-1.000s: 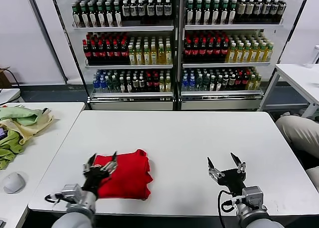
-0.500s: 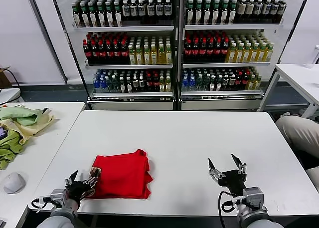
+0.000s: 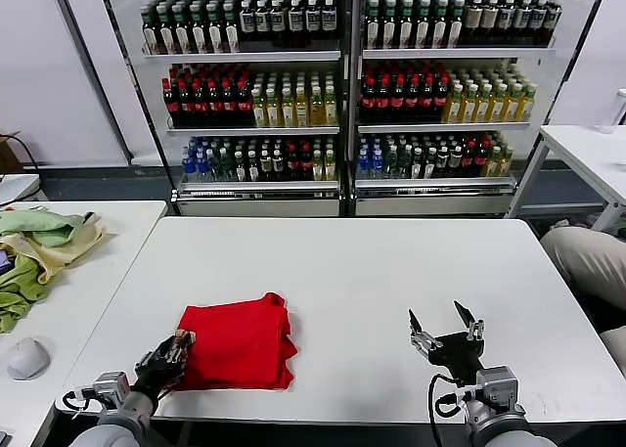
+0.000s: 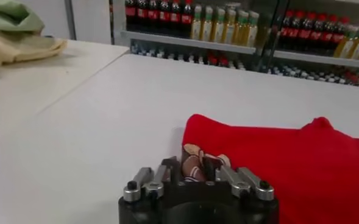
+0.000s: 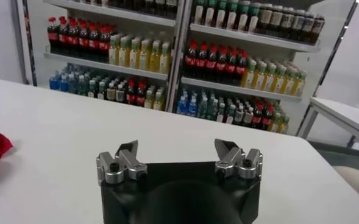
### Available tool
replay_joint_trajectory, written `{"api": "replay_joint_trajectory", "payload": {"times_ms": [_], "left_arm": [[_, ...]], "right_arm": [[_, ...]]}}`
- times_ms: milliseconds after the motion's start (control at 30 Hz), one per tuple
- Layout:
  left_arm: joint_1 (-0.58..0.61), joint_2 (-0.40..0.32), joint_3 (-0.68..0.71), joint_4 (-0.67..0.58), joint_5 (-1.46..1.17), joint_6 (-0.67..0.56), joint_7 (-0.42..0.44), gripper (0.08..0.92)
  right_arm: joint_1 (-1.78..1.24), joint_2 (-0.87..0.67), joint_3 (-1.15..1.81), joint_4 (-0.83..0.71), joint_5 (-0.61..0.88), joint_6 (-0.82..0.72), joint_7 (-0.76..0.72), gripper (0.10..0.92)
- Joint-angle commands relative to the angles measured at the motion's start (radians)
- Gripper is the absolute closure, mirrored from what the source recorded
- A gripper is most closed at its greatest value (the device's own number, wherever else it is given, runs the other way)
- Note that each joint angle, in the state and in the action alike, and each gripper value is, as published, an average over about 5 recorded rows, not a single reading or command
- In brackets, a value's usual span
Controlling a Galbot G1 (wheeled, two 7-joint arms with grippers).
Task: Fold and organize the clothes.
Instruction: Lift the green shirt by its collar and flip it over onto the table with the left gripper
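The red T-shirt (image 3: 240, 341) lies folded into a rough rectangle on the white table (image 3: 372, 271), at its front left. My left gripper (image 3: 174, 352) is at the middle of the shirt's left edge, low on the table. In the left wrist view the left gripper (image 4: 193, 168) is closing on a fold of the shirt (image 4: 277, 164) that shows the brown-and-white print (image 4: 194, 163). My right gripper (image 3: 445, 328) hovers open and empty over the front right of the table, well clear of the shirt. It also shows open in the right wrist view (image 5: 178, 149).
Pale green and yellow cloths (image 3: 39, 246) and a grey mouse (image 3: 27, 357) lie on a side table at the left. Shelves of bottles (image 3: 342, 85) stand behind. A person's leg (image 3: 587, 261) is at the right edge, with another white table (image 3: 587, 154) behind it.
My left gripper drew back from over the shirt toward the table's front left, then came in to the shirt's left edge and began to close on it. The right arm has not moved.
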Motion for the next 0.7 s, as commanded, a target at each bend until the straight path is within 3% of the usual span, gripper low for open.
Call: {"api": "replay_joint_trajectory", "payload": {"times_ms": [33, 133, 267, 367, 467, 567, 700], "left_arm": [[0.006, -0.002, -0.016, 0.01, -0.038, -0.057, 0.045, 0.683], [0.022, 0.013, -0.074, -0.062, -0.086, -0.033, 0.037, 0.769], [0.032, 0.074, -0.287, -0.234, -0.33, 0.079, -0.04, 0.872], [0.029, 0.143, -0.473, -0.318, -0.538, 0.121, -0.103, 0.891], [0.027, 0.186, -0.537, -0.356, -0.611, 0.121, -0.13, 0.891], [0.024, 0.156, -0.395, -0.387, -0.558, 0.12, -0.14, 0.891], [0.003, 0.005, 0.065, -0.418, -0.262, 0.118, -0.14, 0.891]], "right_arm": [[0.0, 0.0, 0.0, 0.001, 0.0, 0.001, 0.0, 0.203], [0.0, -0.001, 0.002, 0.003, 0.0, 0.001, 0.0, 0.203], [-0.001, -0.002, 0.006, 0.007, 0.001, 0.001, 0.0, 0.203], [0.0, -0.002, 0.007, 0.008, 0.001, 0.001, 0.0, 0.203], [0.002, -0.003, 0.006, 0.008, 0.002, 0.002, 0.0, 0.203], [0.001, -0.004, 0.005, 0.009, 0.002, 0.002, 0.0, 0.203], [0.0, -0.003, 0.004, 0.009, 0.001, 0.002, 0.001, 0.203]]}}
